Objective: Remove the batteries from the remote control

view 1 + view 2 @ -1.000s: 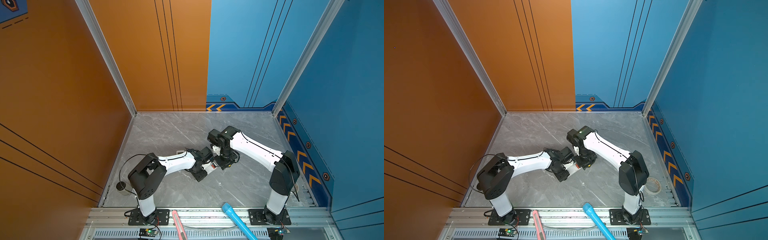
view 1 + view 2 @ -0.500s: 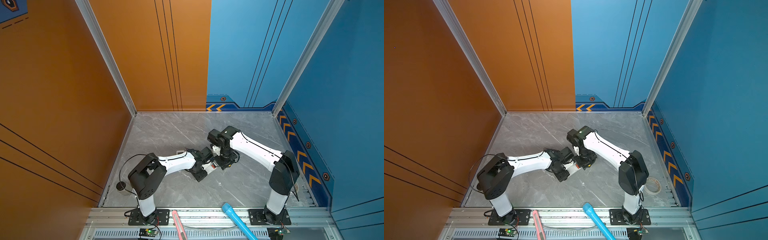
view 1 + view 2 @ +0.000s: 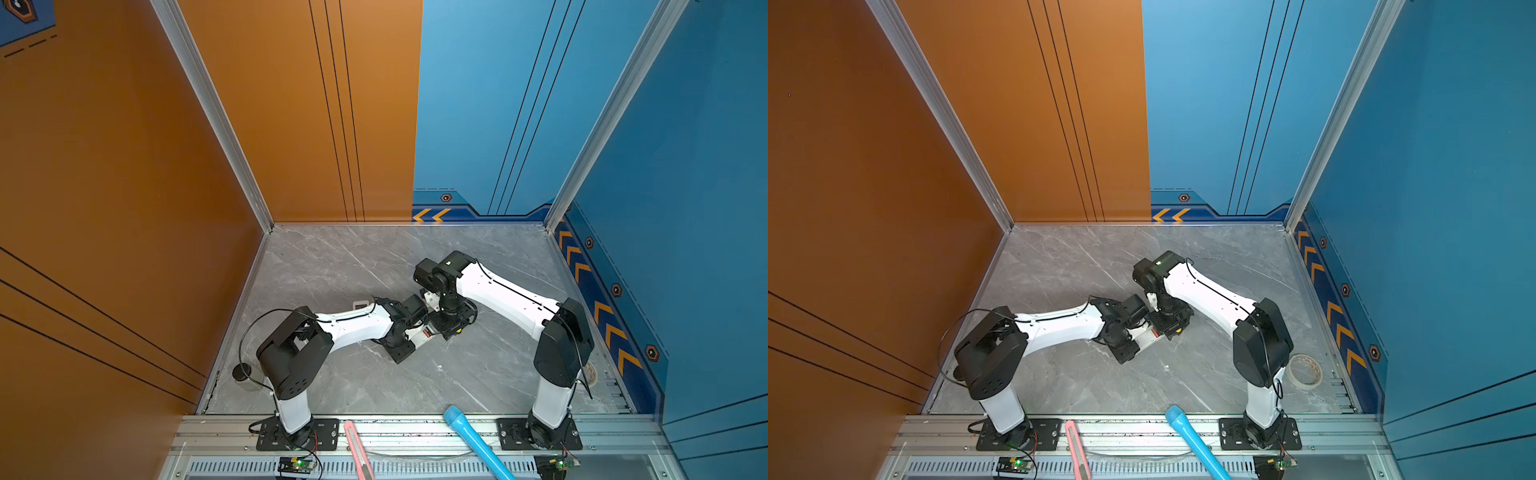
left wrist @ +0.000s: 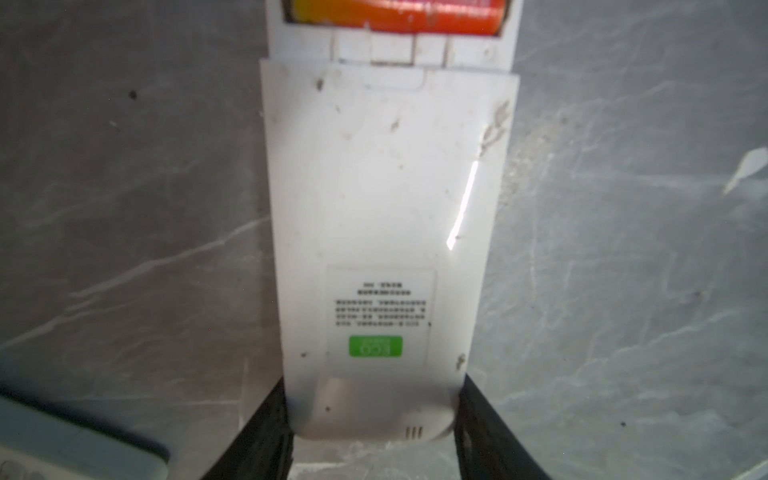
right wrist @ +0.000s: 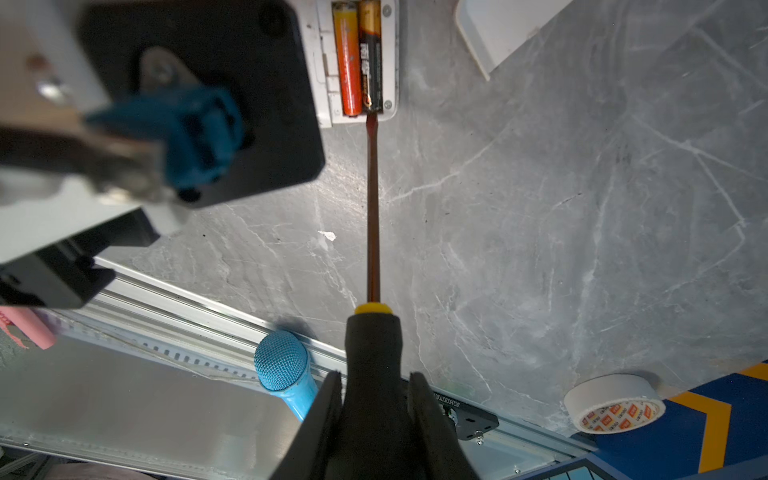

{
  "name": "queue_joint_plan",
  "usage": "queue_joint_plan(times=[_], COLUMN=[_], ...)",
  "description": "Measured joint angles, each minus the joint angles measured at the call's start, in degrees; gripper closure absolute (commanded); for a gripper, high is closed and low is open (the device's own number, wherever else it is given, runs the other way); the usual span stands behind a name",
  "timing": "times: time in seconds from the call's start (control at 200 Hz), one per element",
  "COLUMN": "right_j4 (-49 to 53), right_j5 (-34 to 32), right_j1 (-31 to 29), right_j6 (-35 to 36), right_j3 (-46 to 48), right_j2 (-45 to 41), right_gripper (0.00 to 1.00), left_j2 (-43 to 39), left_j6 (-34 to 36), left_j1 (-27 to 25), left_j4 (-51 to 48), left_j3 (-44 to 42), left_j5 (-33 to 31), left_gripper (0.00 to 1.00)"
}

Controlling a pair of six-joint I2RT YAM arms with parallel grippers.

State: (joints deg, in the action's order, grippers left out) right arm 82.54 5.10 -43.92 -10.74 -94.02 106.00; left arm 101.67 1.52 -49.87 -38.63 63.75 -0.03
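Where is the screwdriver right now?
In the right wrist view, the screwdriver is clamped in the right hand, its tip at the end of the black battery in the white remote, near the table's middle.

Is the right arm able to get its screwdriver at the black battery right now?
Probably yes: the compartment lies open, the screwdriver tip sits at the black battery's end, nothing between, while the left gripper clamps the remote.
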Motion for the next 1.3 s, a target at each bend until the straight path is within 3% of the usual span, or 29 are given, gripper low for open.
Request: queue_joint_plan(times=[0.16, 0.736, 1.301], right_j4=[-2.3, -25.7, -38.6], right_j5=[-0.5, -0.9, -1.7], right_j1=[-0.6, -3.6, -5.7], right_j6=[-2.1, -11.0, -12.9], right_j3=[3.0, 31.4, 45.6], right_j2=[-1.9, -20.8, -26.3], right_gripper=[1.0, 1.0, 1.0], left_j2=[0.0, 0.2, 1.0], left_j6=[0.0, -0.7, -2.9], left_j1=[0.0, 0.8, 2.1], left_j4=[-0.2, -0.1, 0.3], left_j3=[0.2, 0.2, 0.3], left_j5=[0.0, 2.7, 6.5], left_gripper=[0.73, 0.79, 0.86])
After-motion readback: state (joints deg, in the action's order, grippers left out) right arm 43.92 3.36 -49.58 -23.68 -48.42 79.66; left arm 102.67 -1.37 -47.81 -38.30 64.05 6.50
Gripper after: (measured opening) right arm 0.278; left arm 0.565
